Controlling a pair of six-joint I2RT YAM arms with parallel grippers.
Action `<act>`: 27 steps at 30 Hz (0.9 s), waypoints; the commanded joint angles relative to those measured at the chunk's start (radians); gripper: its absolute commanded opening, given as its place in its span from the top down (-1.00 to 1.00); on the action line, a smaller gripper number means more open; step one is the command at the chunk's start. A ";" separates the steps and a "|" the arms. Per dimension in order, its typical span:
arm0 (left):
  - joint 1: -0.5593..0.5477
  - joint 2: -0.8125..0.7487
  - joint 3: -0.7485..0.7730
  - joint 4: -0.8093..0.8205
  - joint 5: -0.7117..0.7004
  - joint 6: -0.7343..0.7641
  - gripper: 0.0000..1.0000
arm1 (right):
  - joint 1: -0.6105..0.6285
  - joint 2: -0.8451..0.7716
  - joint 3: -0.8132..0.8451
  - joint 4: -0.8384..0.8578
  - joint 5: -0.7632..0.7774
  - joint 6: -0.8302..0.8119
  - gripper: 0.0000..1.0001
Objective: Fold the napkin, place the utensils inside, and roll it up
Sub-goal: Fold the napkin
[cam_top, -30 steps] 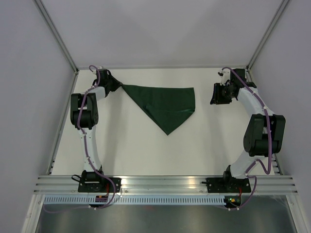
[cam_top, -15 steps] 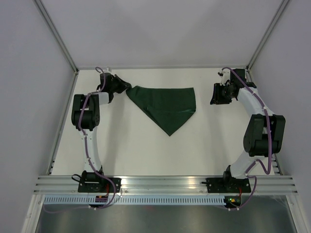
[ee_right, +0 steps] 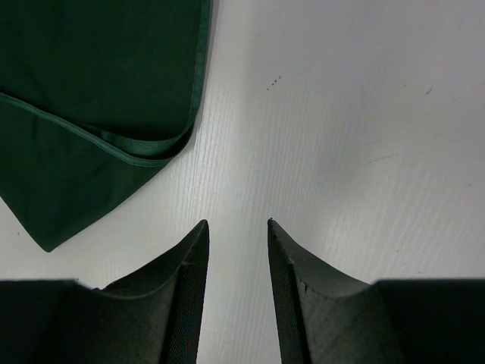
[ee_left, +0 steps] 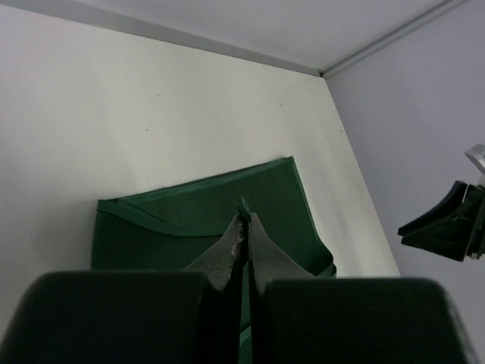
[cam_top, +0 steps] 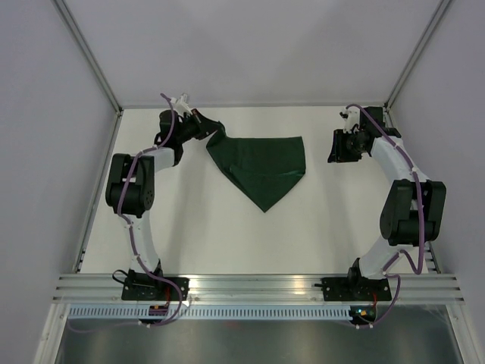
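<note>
While left claw (cam_top: 215,130) pinches its corner | napkin (cam_top: 261,167): dark green, folded triangle

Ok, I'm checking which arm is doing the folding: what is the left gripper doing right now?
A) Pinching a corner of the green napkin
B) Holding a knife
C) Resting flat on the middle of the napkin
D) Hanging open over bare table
A: in the left wrist view the left gripper is shut with an edge of the napkin showing between its tips, and from above the cloth's far-left corner runs into it.
</note>
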 commanded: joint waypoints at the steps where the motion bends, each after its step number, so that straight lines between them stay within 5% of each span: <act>1: -0.031 -0.061 -0.035 0.084 0.106 0.070 0.95 | 0.004 -0.049 0.009 -0.019 -0.033 -0.010 0.14; 27: -0.166 -0.112 -0.174 0.109 0.278 0.214 0.95 | 0.011 -0.139 -0.068 -0.077 -0.063 -0.050 0.14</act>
